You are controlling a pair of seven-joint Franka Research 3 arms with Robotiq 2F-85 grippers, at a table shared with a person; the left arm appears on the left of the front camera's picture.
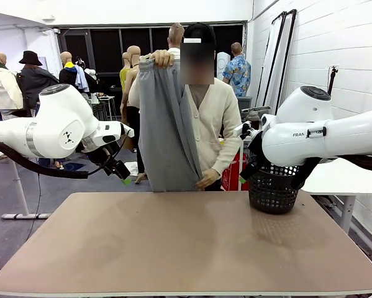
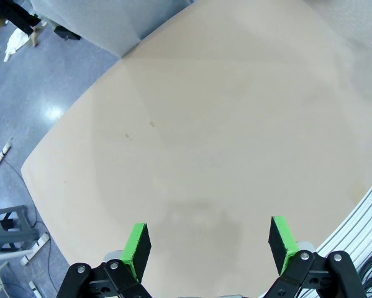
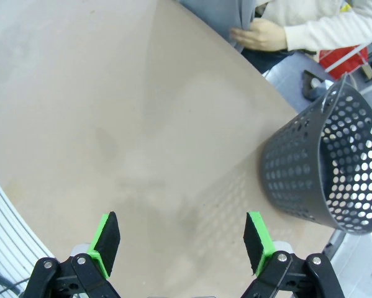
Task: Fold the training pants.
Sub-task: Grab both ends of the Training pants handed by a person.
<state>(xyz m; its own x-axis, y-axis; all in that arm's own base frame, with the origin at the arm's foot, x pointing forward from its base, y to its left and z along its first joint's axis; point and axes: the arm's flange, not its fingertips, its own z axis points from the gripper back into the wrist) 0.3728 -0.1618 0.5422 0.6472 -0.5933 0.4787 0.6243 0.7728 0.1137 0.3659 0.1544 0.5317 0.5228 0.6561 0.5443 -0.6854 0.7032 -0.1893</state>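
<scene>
A person at the far side of the table holds up the light grey training pants (image 1: 166, 124), one hand at the waistband on top and the other hand (image 1: 207, 179) near the lower hem. In the right wrist view that lower hand (image 3: 260, 34) grips the pants (image 3: 220, 11) just past the table's far edge. A corner of the grey pants (image 2: 99, 22) hangs beyond the table in the left wrist view. My left gripper (image 1: 122, 174) hovers above the table's far left, open and empty (image 2: 210, 243). My right gripper (image 1: 241, 177) hangs open and empty (image 3: 182, 243) next to the basket.
A dark perforated basket (image 1: 272, 189) stands at the table's far right, also seen close in the right wrist view (image 3: 325, 164). The tan tabletop (image 1: 186, 242) spreads out in front of both arms. A red object (image 1: 234, 174) sits behind the table by the person.
</scene>
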